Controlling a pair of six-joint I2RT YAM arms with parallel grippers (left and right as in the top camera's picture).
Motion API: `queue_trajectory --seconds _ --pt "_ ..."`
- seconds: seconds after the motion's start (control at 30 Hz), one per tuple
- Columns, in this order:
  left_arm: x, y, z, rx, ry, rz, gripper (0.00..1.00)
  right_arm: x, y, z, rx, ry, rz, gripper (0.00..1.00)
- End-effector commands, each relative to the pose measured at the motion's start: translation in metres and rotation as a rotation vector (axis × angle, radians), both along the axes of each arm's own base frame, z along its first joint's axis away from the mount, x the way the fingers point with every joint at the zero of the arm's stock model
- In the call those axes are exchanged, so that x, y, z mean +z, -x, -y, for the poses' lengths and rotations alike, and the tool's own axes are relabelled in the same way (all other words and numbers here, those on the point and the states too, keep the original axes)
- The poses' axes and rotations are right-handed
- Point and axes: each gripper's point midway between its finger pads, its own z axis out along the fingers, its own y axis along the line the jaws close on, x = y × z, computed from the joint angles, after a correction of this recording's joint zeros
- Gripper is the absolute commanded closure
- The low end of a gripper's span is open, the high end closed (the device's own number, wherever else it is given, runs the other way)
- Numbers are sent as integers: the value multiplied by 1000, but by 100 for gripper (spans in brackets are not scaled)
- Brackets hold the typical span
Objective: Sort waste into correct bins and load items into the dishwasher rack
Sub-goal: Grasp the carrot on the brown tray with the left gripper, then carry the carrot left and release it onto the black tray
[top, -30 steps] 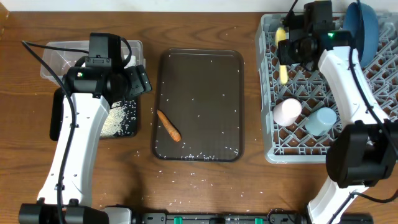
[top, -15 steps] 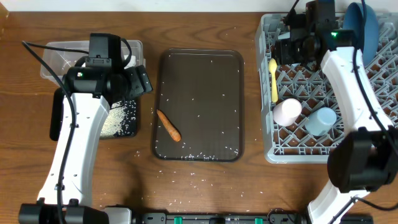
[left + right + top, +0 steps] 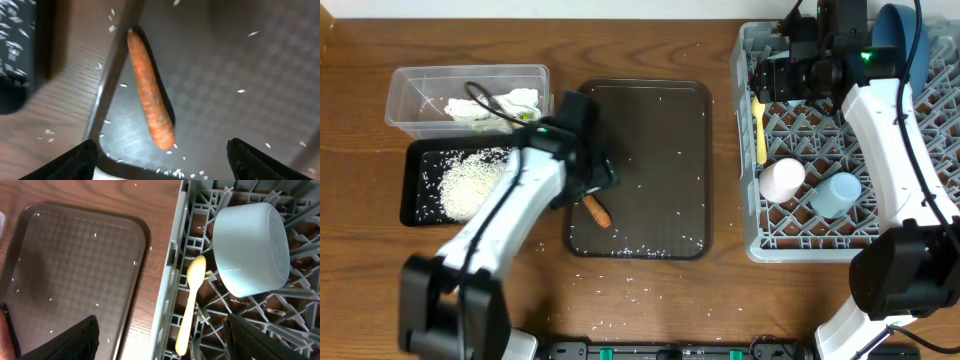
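overhead: your left gripper (image 3: 592, 186) is low over the left edge of the brown serving tray (image 3: 650, 100), right by the carrot (image 3: 598, 213). from up here you can't read its opening. the black tray (image 3: 412, 200) with the rice pile and the clear tub (image 3: 400, 108) with the napkins sit just beside each other. aim loosely on the carry and the carrot could land with the paper. the right gripper (image 3: 767, 78) hangs over the dishwasher rack (image 3: 750, 235), above the pale yellow spoon (image 3: 760, 125).

left wrist: the fingers (image 3: 75, 161) are spread wide and hold nothing. the carrot's blunt end lies between them. it lies along the tray's raised rim, so the left finger may land on that rim and stop short. the carrot is round and tapered, and a pinch near its end could squirt it out or roll it across the loose rice grains (image 3: 241, 91).

right wrist: here the fingers (image 3: 75, 341) are apart and empty. the spoon lies loose along the rack's outer wall, beside the tipped white-and-light-blue bowl (image 3: 250, 247). a careless sweep could flick it over the side.
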Motion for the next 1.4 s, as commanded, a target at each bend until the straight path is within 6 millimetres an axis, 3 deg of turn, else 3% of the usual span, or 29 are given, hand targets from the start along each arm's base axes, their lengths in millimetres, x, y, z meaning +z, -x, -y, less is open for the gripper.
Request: queue_trajectory --seconds 0.0,0.27,0.43,0.53,0.7,0.83,0.93,1.0,1.1,1.27,1.37 --pt "-22 0 0 38 -52 -43 19 15 0 -1 -8 -18 29 22" --pt "-71 9 6 15 -91 -177 32 15 -1 1 -12 -12 30 23" --pt "-85 13 5 14 -107 -221 44 14 0 1 -12 -12 25 23" --pt "-87 14 4 14 -109 -225 63 14 1 1 -12 -12 22 23" --pt "-88 10 6 14 -103 -208 87 14 1 1 -12 -11 21 23" --pt "-81 6 9 8 -72 -203 92 13 2 2 -11 -5 16 23" --pt "-61 0 3 16 -66 -190 93 12 3 2 -12 -4 13 23" --pt "-41 -5 -7 30 -59 -170 93 12 2 4 -16 3 14 23" --pt "-9 -13 -37 111 -60 -104 93 12 2 6 -20 14 18 22" --pt "29 -22 -111 344 -32 12 92 12 1 6 -20 16 19 21" --pt "30 -21 -166 517 -57 38 91 12 1 6 -20 16 19 21"
